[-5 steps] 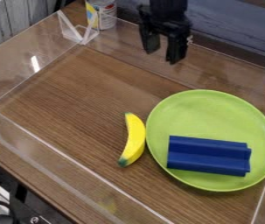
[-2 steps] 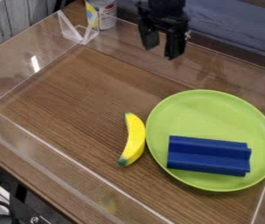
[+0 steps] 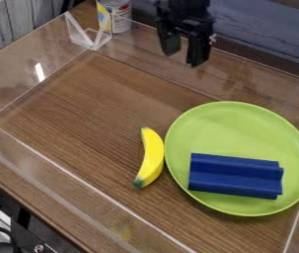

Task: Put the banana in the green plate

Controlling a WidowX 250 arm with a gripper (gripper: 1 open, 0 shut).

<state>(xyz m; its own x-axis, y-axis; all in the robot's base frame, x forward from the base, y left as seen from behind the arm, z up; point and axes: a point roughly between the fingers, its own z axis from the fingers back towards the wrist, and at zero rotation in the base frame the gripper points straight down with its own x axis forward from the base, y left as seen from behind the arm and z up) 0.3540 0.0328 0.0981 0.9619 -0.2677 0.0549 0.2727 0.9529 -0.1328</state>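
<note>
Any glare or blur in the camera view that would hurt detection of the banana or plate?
Camera view: banana and green plate are evenly lit and sharp, with only soft shadows; glare streaks sit on the clear walls at the left, away from both; the dark gripper, jaws open, blends into the dim background.

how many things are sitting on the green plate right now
1: a blue block lies on the front half of the plate. The banana is off it, on the table just left of the rim. Nothing looks hidden.

small yellow banana (image 3: pixel 148 156) flat on wood just beside lime-green plate (image 3: pixel 231 124)
</note>
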